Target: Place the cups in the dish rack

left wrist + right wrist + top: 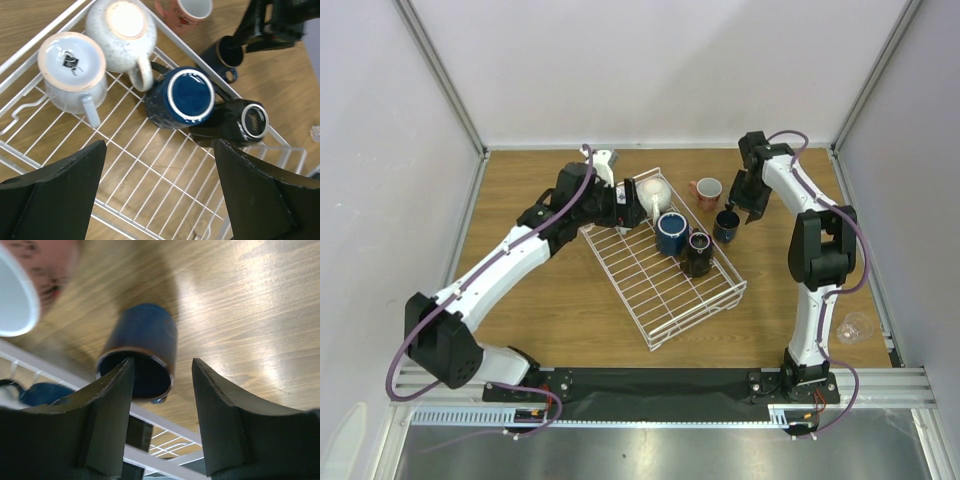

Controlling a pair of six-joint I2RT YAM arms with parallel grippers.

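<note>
**4 cups in the rack, 2 beside it**

The rack (660,282) lies askew on the table (540,310). Along its far end and right side are 4 cups with their bases showing: grey cup (72,70), cream cup (653,190), navy cup (671,232) and black cup (698,252). The left gripper (160,145) hangs over the rack's far left end, jaws spread wide and holding nothing. Just outside the rack's far right side, the pink cup (708,190) and dark cup (726,225) stand mouth up on the table. The right gripper (752,205) is at the dark cup. One finger (107,405) is at its mouth and the other is outside the wall. I cannot tell whether it grips.
</note>
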